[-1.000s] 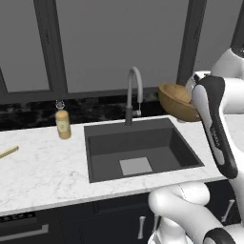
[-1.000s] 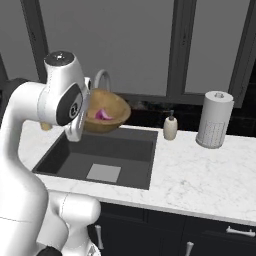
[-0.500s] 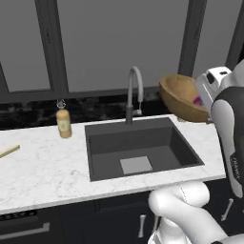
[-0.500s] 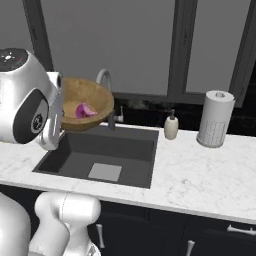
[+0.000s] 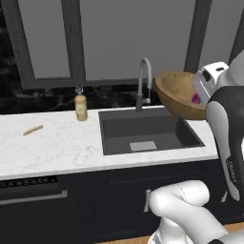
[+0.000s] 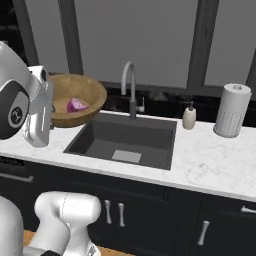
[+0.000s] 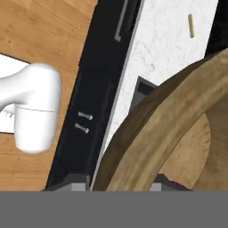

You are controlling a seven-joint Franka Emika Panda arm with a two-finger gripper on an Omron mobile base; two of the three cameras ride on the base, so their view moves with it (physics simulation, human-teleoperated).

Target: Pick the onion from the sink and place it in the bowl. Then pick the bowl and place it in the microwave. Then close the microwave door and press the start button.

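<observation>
**Bowl in the air, onion inside**

While the sink (image 5: pixel 147 136) sits bare below, we see the bowl (image 5: pixel 178 95) carried well above the counter (image 5: pixel 52 147), tilted so its mouth faces partly sideways. From the left base view it hangs over the sink's right edge, just right of the faucet (image 5: pixel 144 81); from the right base view it appears at the sink's left, against the white arm. The onion (image 6: pixel 76 105) lies inside the bowl, low against the wall, and shows as a small magenta spot in the left base view too.

We find the gripper (image 7: pixel 120 185) at the bowl's rim: in the hand view the thick wooden rim runs down between the two grey finger bases, one on the outside and one on the inside, so the jaws are clamped on the bowl's wall. A sliver of the onion's purple peeks just beside the inner finger.

On the counter we note a soap bottle (image 5: pixel 81 107) left of the sink in the left base view, a small pale stick (image 5: pixel 32 129) farther left, and a paper towel roll (image 6: pixel 231 110) at the far side in the right base view. Dark cabinets (image 6: pixel 150 215) run under the counter.
</observation>
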